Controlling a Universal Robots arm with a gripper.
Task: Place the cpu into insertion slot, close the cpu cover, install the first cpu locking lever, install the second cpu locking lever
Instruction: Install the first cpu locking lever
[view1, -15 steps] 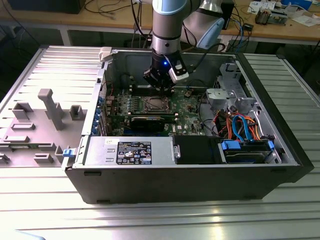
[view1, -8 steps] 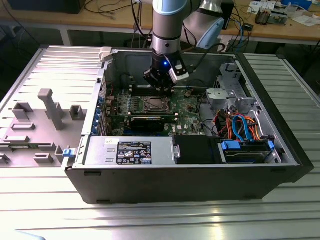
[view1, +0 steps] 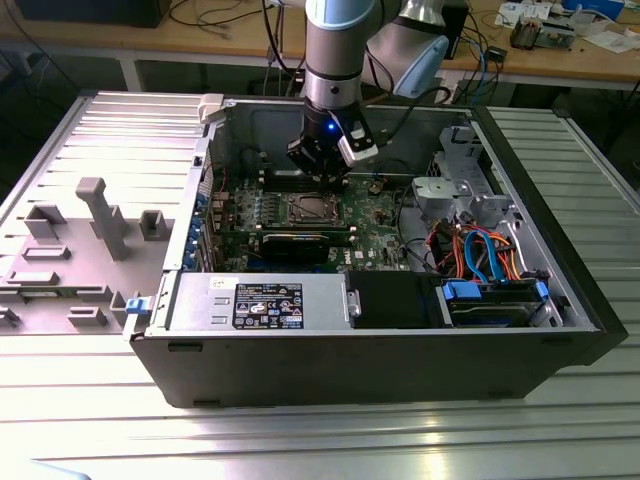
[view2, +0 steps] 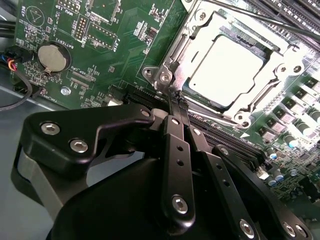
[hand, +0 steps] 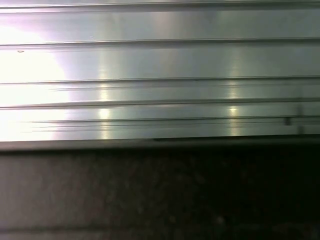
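**Chip seated, gripper closed at the socket corner**

The dull silver-grey square cpu (view2: 225, 65) lies flat in the silver-rimmed square insertion slot (view2: 162, 76) on the green circuit board (view2: 100, 60), inside the open dark computer case (view1: 400, 350). The thin silvery cpu cover (view2: 186, 52) looks to be lying down over it, its square window framing the chip's metal top.

The black two-finger gripper (view2: 175, 102) has its fingers drawn together with no gap showing at the tips. The tips sit right at one corner of the slot's rim, beside a thin wire locking lever (view2: 212, 116) that seems to run along the nearest edge. Whether anything that slim is nipped between the tips cannot be told. In the exterior view the gripper (view1: 318, 165) hangs just above the board at the slot.

By judgement, the chip is light, rigid and smooth-topped, so slippery under flat pads, and delicate on its hidden underside. Its opposite edges would be the place to hold it. The cover is stiff sheet metal (best pressed on the frame, not through the window). The lever is likely springy and best taken near its free end.

Being square, the chip has no long axis. Its top faces up out of the board and its sides lie parallel to the rim. The lever's long axis follows the slot's edge.
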